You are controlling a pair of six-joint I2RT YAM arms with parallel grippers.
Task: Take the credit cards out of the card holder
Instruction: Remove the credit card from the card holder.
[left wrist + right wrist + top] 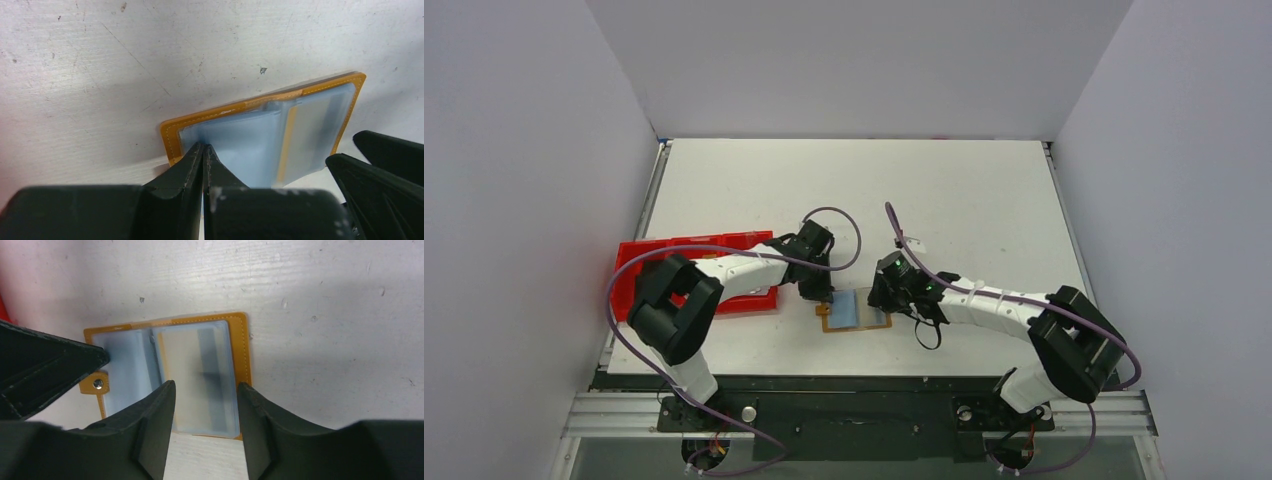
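The tan card holder [856, 312] lies open flat on the white table, its clear sleeves facing up. A pale blue credit card [245, 145] shows in the left sleeve. The right sleeve holds a beige and grey card [192, 360] with a dark stripe. My left gripper [205, 147] is shut, its tips resting on the left sleeve near the holder's orange edge [220, 112]. My right gripper [206, 386] is open, its jaws on either side of the right sleeve's near end with nothing pinched. In the top view the left gripper [822, 297] and right gripper [882, 298] stand at opposite ends of the holder.
A red compartmented tray [639, 260] sits at the table's left edge, under the left arm. The holder's snap tab [97, 384] sticks out on its left side. White walls close in the table on three sides.
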